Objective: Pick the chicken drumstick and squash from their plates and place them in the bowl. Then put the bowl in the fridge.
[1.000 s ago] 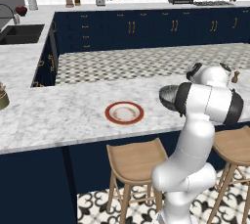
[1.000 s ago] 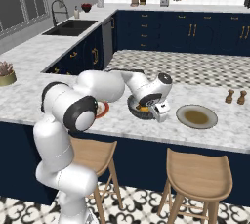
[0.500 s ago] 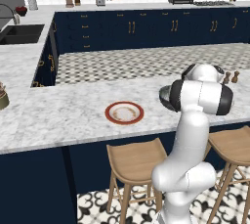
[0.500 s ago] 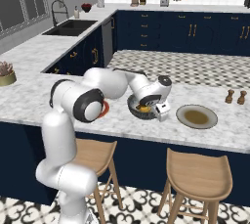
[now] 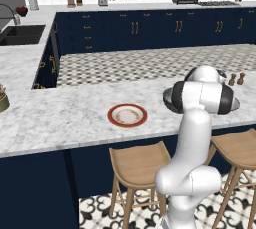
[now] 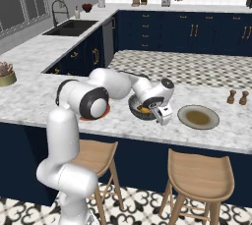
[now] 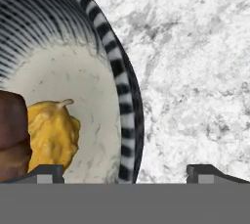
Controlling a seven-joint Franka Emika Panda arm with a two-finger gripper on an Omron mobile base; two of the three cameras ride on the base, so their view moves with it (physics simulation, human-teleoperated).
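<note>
1 bowl (image 7: 122, 91), 1 squash (image 7: 51, 135), 1 drumstick (image 7: 12, 135)

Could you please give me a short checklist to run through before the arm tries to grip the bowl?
1. Squash inside the bowl: ok, it rests on the pale inner floor.
2. Chicken drumstick inside the bowl: ok, it lies beside the squash, partly cut off by the hand view's edge.
3. Jaws open: ok, the gripper has one tip over the bowl's inside and one over the counter, straddling the rim.
4. Both plates empty: ok for the red-rimmed plate and the grey-beige plate.
5. Rim seated between the fingertips: cannot tell; depth is unclear.
</note>
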